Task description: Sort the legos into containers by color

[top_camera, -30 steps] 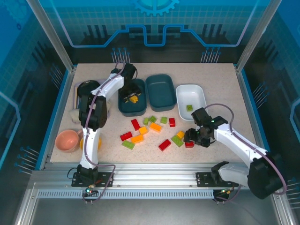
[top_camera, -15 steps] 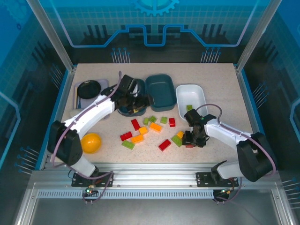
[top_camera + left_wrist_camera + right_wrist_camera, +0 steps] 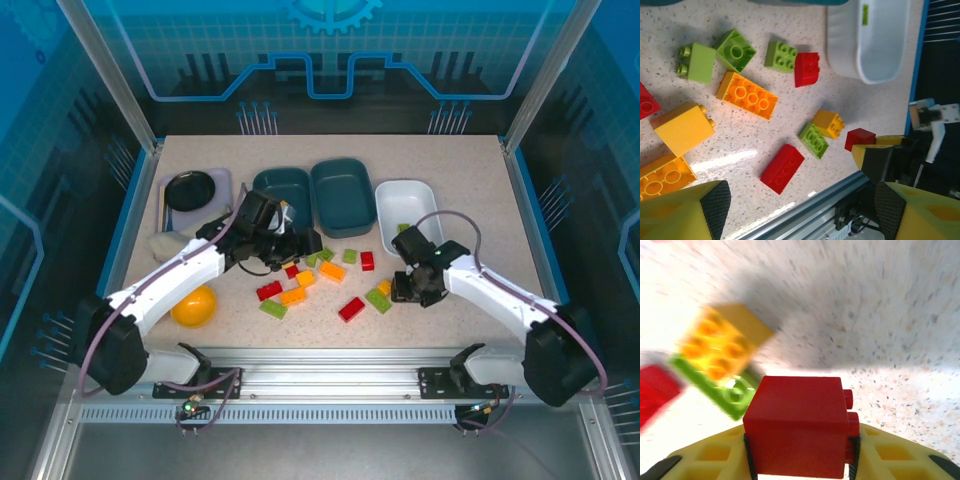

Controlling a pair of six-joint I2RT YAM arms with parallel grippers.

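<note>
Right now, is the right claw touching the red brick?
Touching. The right wrist view shows the red brick pinched on both sides by the right claw.

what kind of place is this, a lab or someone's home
Most likely a robotics lab test cell, not a home: the speckled table is walled by blue see-through panels, two arms are bolted to an aluminium rail, and legos lie beside sorting bins.

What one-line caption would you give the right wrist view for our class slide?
Right gripper shut on a red brick, an orange-yellow brick and a green brick blurred behind on the speckled table.
</note>
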